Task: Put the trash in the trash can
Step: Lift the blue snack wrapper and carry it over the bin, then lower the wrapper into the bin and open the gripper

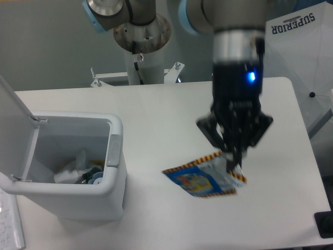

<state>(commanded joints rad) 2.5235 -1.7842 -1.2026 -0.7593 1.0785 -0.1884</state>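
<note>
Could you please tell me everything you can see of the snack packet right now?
The snack packet is a blue, shiny, foil-like pouch with an orange striped edge and a colourful print on its face, too blurred to read. It hangs in the air above the table, tilted nearly flat, pinched at its right corner by the tool. Nothing else touches it. It is to the right of the open trash can.
</note>
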